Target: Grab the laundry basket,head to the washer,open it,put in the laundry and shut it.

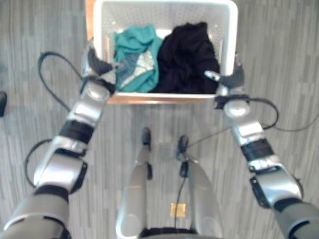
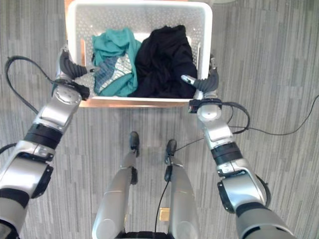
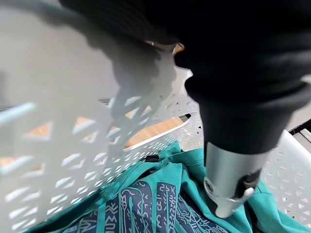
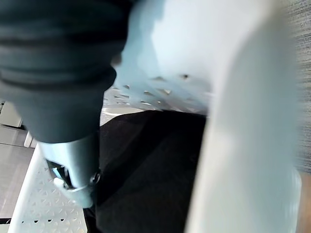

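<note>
While open at opposite rims, left hand (image 2: 70, 67) and right hand (image 2: 207, 79) get ready to clasp the white laundry basket (image 2: 204, 30) | symmetric reach flanks teal garment (image 2: 112, 59) and black garment (image 2: 164, 59) | wooden stand (image 2: 129, 103) underneath

Light: bright and even on the grey floor (image 2: 279, 59), coming from above.
Shadows: soft, on the basket (image 3: 58, 160) wall beside the left robot hand (image 3: 228, 160).
Blur: left eye view soft; basket rim (image 4: 243, 145) smeared close to the right robot hand (image 4: 73, 165).
Glare: mild on white plastic.
</note>
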